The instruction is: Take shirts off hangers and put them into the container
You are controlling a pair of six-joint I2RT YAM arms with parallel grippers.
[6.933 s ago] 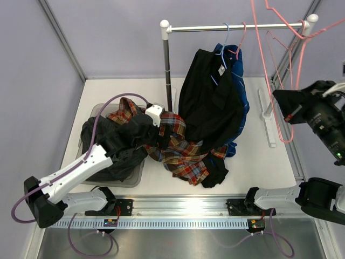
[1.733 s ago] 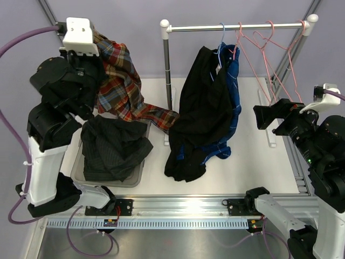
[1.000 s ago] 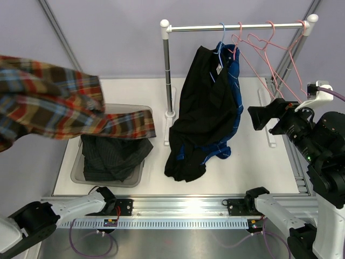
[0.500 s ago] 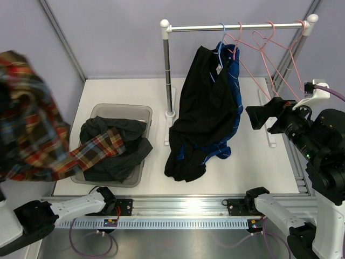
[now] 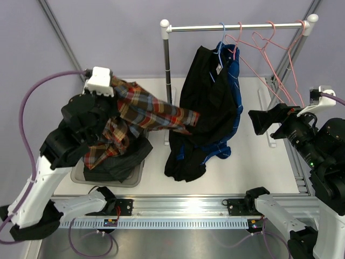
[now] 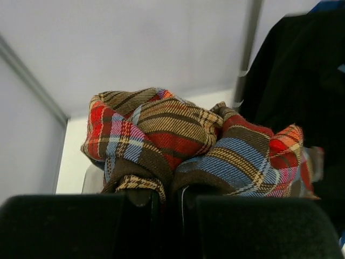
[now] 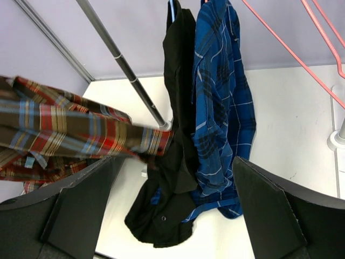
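With left fingers (image 6: 70, 226) clamped on plaid shirt (image 5: 145, 110) above the container (image 5: 80, 174), right fingers (image 7: 81, 199) wide, empty: could spill the outstretched tail over its rim, toward black shirt (image 5: 207, 102).

The plaid shirt (image 5: 151, 110) hangs over the container (image 5: 129, 178); open table (image 5: 253, 162) lies right of the black shirt (image 5: 207, 108).

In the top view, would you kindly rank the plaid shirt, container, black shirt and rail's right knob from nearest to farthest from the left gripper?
1. plaid shirt, clamped in the left gripper.
2. container, below, on the left.
3. black shirt, hanging mid-table.
4. rail's right knob, far right corner.
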